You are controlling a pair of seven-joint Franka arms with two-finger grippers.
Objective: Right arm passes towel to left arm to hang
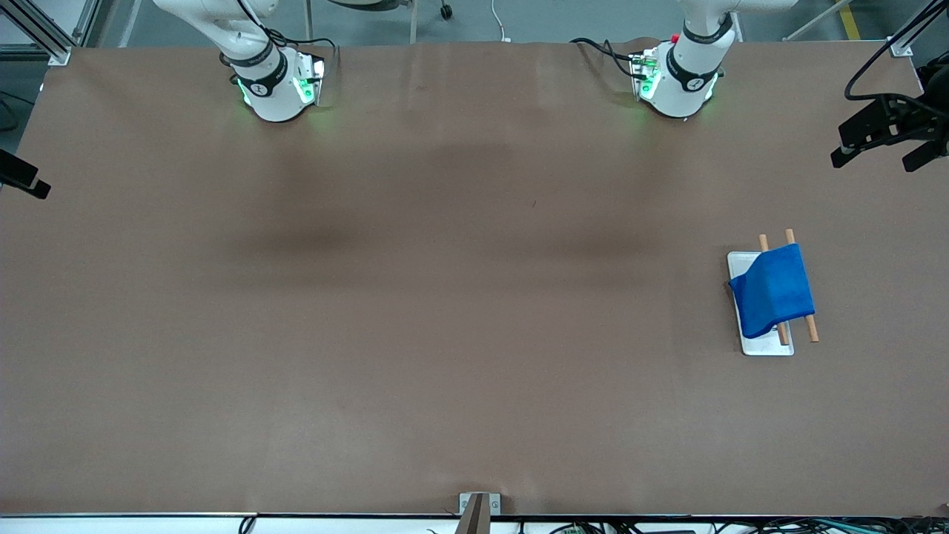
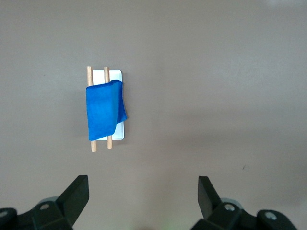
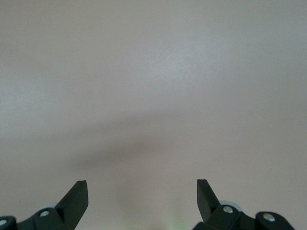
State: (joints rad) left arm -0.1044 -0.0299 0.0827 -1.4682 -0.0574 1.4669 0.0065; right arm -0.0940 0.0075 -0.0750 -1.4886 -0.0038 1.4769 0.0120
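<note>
The blue towel (image 1: 773, 289) hangs draped over a small rack of two wooden rods (image 1: 811, 330) on a white base (image 1: 771, 347), toward the left arm's end of the table. It also shows in the left wrist view (image 2: 103, 111), over the rods (image 2: 93, 146) and the base (image 2: 120, 134). My left gripper (image 2: 142, 184) is open and empty, high above the bare table and well apart from the rack. My right gripper (image 3: 142, 188) is open and empty above bare table. Both grippers show in the front view, with the two arm bases.
The brown table (image 1: 445, 297) is bare apart from the rack. My black grippers hang at the table's two ends (image 1: 886, 130) (image 1: 22, 174). A small bracket (image 1: 478, 504) sits at the table edge nearest the front camera.
</note>
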